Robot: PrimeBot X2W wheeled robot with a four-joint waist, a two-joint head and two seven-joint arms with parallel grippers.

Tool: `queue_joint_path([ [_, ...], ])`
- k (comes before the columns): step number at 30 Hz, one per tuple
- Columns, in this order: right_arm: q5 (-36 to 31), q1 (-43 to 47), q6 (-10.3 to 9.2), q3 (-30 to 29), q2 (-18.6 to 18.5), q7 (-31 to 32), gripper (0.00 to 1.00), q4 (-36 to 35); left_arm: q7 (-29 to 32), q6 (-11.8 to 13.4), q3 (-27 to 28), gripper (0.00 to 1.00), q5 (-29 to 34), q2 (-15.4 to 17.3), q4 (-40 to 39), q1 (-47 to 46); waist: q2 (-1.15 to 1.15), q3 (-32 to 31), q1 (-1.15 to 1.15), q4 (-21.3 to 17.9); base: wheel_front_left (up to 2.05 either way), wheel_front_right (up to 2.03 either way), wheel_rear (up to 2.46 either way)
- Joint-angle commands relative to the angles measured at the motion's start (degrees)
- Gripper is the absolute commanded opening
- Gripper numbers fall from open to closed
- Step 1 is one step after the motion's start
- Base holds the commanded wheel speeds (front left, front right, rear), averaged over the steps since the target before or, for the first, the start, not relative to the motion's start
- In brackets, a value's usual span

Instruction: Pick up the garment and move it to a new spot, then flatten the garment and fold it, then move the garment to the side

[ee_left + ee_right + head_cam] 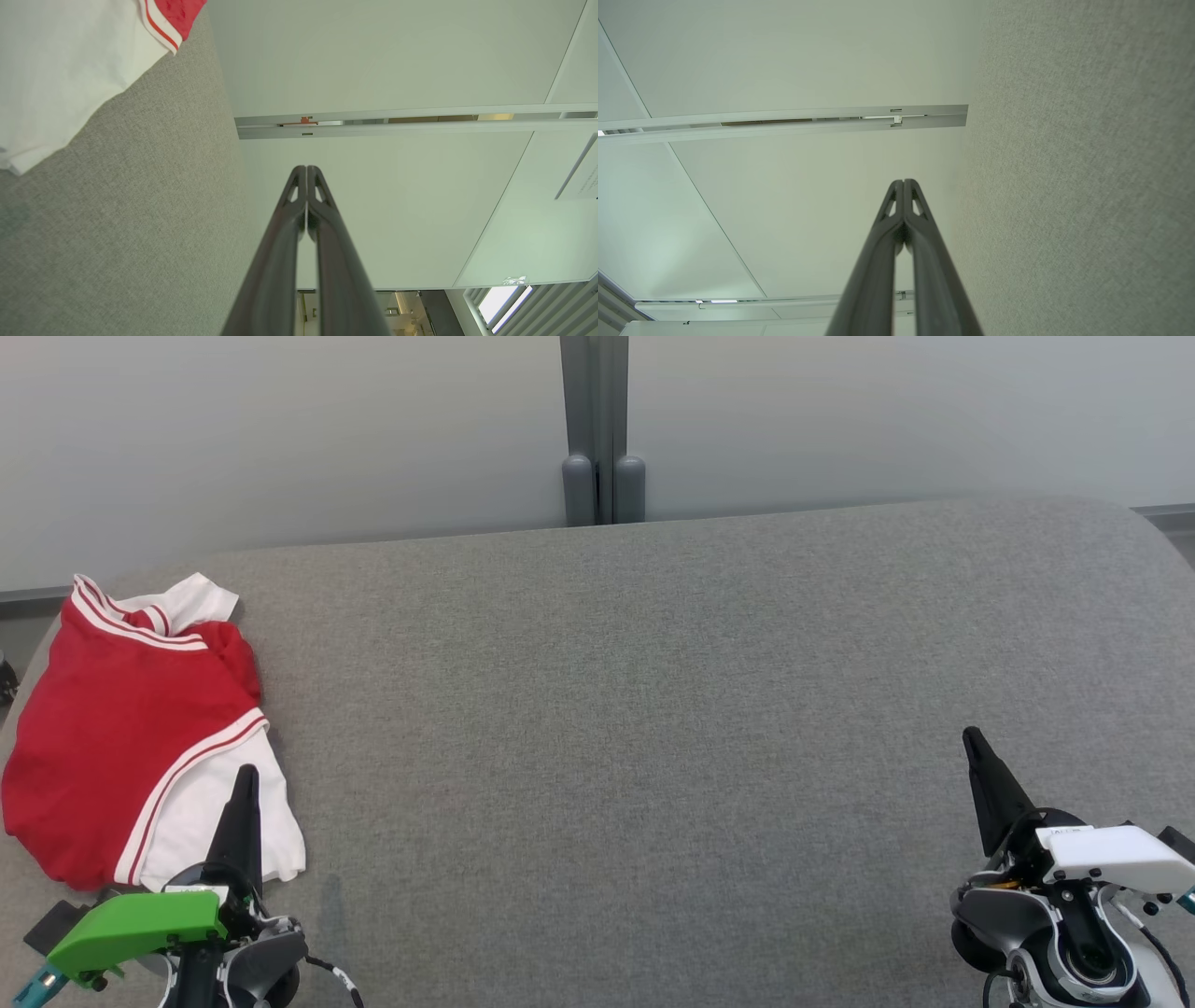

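left gripper [243,803] and right gripper [980,765] jaws pressed together, empty; garment [121,728] lies bunched by the grey surface's [653,709] left edge, so a one-layer pinch could drag it off.

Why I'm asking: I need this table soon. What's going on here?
A two-armed robot is dealing with a red and white shirt on a grey padded table. The shirt lies loosely folded at the table's left end, and nothing is holding it. The left gripper is shut and empty close beside the shirt. The right gripper is shut and empty far off at the table's right side.
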Motion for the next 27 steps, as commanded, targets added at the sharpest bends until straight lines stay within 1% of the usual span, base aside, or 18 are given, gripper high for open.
queue_joint_path([
  [1,-0.2,-0.3,0.05,0.0,0.0,0.1,0.0,0.1,0.1,-0.3,0.1,0.0,0.3,0.1,0.0,-0.9,0.0,0.0,0.0,0.0,0.0,0.0,0.0],
  [27,-0.2,-0.3,0.05,0.0,0.0,0.1,0.0,0.1,0.1,-0.3,0.1,0.0,0.3,0.1,0.0,-0.9,0.0,0.0,0.0,0.0,0.0,0.0,0.0],
])
